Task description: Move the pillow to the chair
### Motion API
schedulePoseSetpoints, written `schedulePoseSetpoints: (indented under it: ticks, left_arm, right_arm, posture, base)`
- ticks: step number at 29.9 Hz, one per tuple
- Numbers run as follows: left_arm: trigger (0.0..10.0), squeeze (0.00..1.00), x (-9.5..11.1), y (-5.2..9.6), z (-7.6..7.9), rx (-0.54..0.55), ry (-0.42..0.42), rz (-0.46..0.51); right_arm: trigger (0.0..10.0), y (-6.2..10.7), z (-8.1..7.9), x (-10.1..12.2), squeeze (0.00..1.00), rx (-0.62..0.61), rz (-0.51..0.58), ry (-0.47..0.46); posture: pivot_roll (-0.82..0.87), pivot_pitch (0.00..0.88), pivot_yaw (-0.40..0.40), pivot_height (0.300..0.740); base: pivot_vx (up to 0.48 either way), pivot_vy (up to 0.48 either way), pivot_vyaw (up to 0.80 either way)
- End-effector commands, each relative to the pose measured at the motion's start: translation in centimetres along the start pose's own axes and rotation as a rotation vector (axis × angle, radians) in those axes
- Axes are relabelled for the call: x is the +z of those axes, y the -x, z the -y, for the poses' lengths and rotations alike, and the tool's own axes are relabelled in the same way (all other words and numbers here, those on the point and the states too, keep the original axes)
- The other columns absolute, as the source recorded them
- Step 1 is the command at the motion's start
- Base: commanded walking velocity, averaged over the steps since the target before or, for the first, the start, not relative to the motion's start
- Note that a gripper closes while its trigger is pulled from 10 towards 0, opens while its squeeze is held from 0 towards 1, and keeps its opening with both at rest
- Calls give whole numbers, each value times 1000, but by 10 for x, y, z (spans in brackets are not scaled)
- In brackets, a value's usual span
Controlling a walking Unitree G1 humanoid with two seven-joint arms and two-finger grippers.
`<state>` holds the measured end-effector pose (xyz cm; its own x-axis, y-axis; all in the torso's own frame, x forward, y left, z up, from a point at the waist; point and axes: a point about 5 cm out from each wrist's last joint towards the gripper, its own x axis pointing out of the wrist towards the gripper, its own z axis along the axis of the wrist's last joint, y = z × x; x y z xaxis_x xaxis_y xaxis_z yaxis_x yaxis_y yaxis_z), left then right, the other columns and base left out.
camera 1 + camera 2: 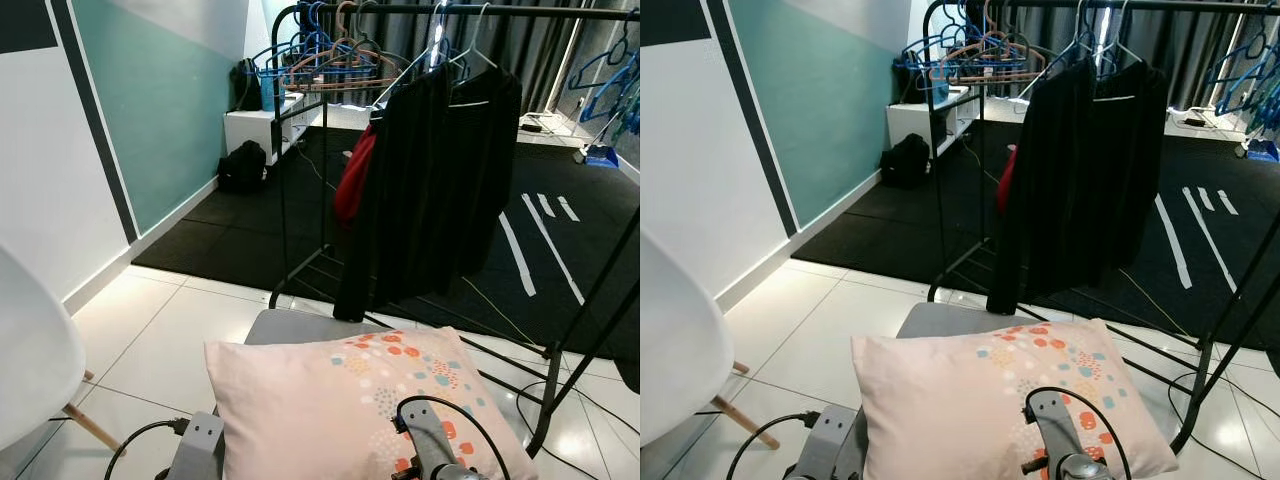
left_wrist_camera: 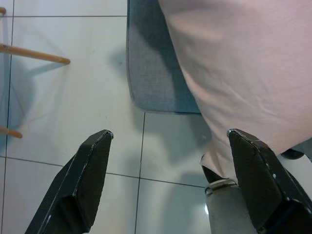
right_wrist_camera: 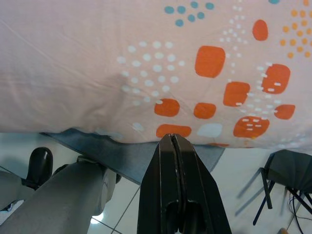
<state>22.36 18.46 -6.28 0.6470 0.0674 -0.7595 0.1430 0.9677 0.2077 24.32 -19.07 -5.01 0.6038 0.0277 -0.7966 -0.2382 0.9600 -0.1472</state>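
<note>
White floor tiles (image 1: 190,350) meet black mat (image 1: 250,225); teal wall (image 1: 160,100) behind clothes rack (image 1: 330,150) (hangers crowded)

You see the pale pink patterned pillow (image 1: 350,410) cut off at the near edge of the head views, and it covers most of the grey seat pad (image 1: 290,327) beneath it. The white moulded chair (image 1: 25,360) on your left is cropped, showing only part of its shell. The black metal clothes rack (image 1: 480,15) runs off the top and right.

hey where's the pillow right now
The pink patterned pillow lies on a grey seat directly ahead, clothes rack behind it, white chair to its left.
</note>
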Motion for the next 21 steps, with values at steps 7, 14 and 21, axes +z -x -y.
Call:
schedulePoseSetpoints:
  ticks: [7, 14, 21]
  left_arm:
    - [10000, 0, -3, 0, -2, 5, -20, -23]
    - [10000, 0, -2, 0, -1, 9, -6, -16]
    - [10000, 0, -3, 0, -1, 11, -6, -18]
  right_arm:
    - [10000, 0, -1, -3, 0, -5, -17, 4]
    - [10000, 0, 0, -3, 0, -5, -19, 7]
    - [10000, 0, 0, -3, 0, -5, -19, 10]
  posture:
    - [-141, 0, -36, 740]
    - [-139, 0, -38, 740]
    - [-140, 0, -38, 740]
  base:
    - [-343, 0, 0]
    - [0, 0, 0]
    - [0, 0, 0]
